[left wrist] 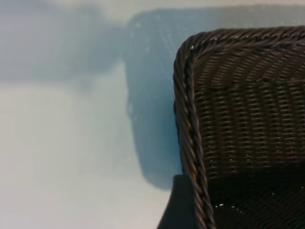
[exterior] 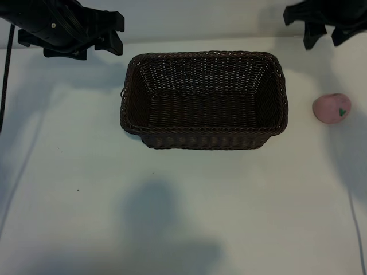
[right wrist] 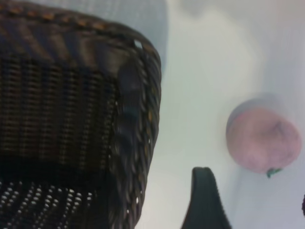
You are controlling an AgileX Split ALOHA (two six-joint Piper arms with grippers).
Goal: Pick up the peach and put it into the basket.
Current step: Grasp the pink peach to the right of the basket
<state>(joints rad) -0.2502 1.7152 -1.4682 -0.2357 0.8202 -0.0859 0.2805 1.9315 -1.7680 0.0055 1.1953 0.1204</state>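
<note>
The dark brown wicker basket [exterior: 203, 139] stands in the middle of the white table with nothing inside. To its right lies the pink peach [exterior: 331, 109], apart from the basket, its green leaf mark showing. My right gripper [exterior: 324, 41] hangs open at the back right, behind the peach and clear of it. In the right wrist view the peach [right wrist: 263, 139] lies beyond one dark fingertip [right wrist: 205, 200], beside the basket's corner [right wrist: 143, 119]. My left gripper [exterior: 119, 33] is open at the back left, holding nothing. Its finger [left wrist: 178, 205] shows by the basket rim [left wrist: 188, 119].
White tabletop [exterior: 86, 189] lies in front of the basket and to its left. A black cable [exterior: 6, 80] runs down the far left edge. Soft shadows fall on the table near the front.
</note>
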